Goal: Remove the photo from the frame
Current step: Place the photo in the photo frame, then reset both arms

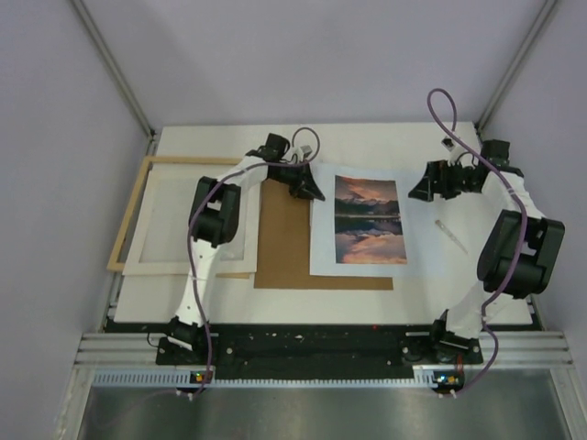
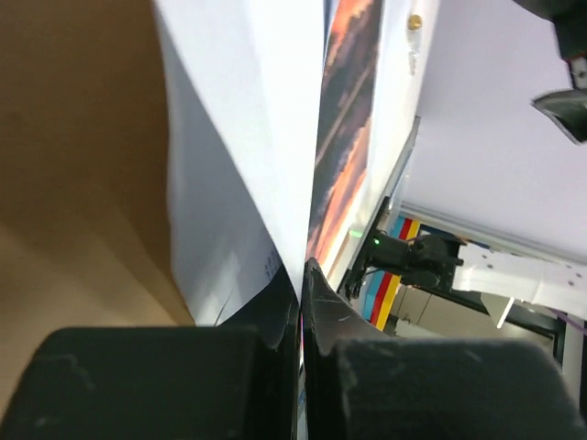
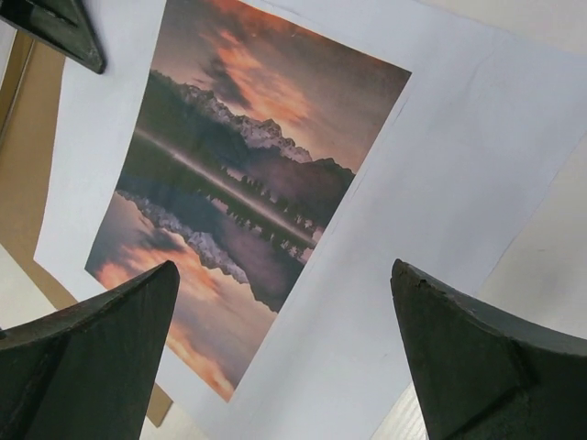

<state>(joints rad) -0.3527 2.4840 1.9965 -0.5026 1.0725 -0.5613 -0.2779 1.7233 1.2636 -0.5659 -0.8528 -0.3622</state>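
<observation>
Our left hand (image 2: 303, 275) is pinched shut on an edge of the photo (image 1: 367, 220). Our right hand (image 3: 284, 266) hangs wide open near it, holding nothing.

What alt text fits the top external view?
The photo lies out of the frame, partly on a brown backing board, one edge pinched by the shut left gripper. The open right gripper hovers beside it.

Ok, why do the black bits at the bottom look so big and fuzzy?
Left wrist view: the left gripper, pinching the photo, is extremely close, so its fingers look huge and soft. Right wrist view: the open right gripper is blurry too, but the photo is sharp. Top view: even light, no glare.
</observation>
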